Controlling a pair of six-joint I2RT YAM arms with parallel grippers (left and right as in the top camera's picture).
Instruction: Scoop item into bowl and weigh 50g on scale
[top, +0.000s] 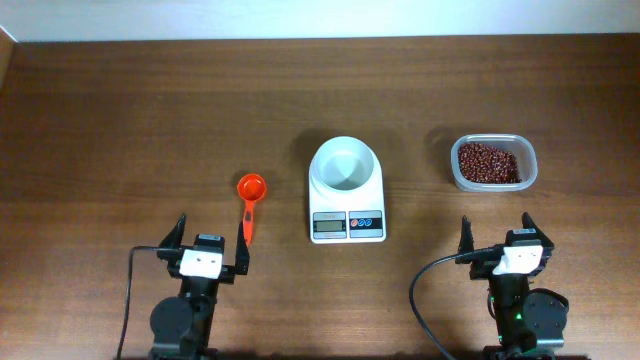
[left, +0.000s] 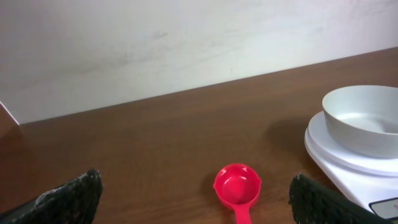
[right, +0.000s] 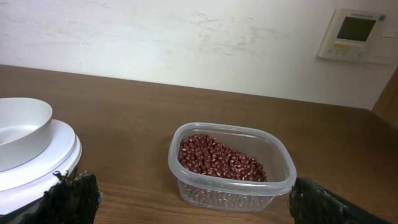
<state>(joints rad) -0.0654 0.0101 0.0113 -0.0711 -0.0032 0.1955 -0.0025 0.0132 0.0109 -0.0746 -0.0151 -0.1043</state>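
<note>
Left claw (top: 212, 230) spread, holding nothing, by the bench's (top: 120, 120) near edge; right claw (top: 497, 226) likewise spread. We note beans (top: 488, 162) in a clear tub (top: 530, 172) toward the right edge, white bowl (top: 345, 166) atop the scale (top: 347, 226) mid-bench, and an orange scoop (top: 250, 190) lying left of the scale.

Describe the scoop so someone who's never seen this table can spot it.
On the brown wooden table, find the white rectangular digital scale at the centre, carrying a round white bowl. Beside it, on the left arm's side, lies a small plastic scoop with a round cup and short handle. It alone is bright orange-red; its neighbours are white.
</note>
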